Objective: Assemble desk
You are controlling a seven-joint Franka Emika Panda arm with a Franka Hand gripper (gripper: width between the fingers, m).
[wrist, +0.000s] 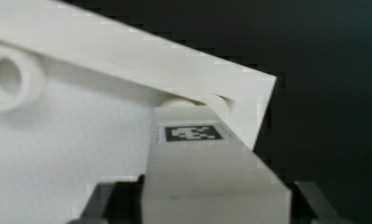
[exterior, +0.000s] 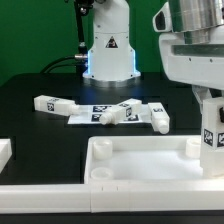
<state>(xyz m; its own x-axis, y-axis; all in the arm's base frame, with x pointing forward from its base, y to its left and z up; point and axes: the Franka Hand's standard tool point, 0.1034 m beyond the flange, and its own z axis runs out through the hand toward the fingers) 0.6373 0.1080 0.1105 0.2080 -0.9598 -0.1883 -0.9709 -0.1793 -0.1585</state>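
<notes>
Holding 1 leg upright at the tabletop's corner.
The gripper clamps the leg, long axis vertical, its lower end at the corner socket directly beneath; spare legs lie farther back.

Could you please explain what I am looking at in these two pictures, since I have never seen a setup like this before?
This is a robot arm putting a desk together. The exterior view comes from a camera off the arm, and the arm's base stands at the back. The wrist view looks along the gripper. On the black table lie the white tray-like tabletop, some loose legs and the flat marker board. The gripper is closed on one leg, upright at the tabletop's corner on the exterior view's right. Whether its tip sits in the socket I cannot tell.
</notes>
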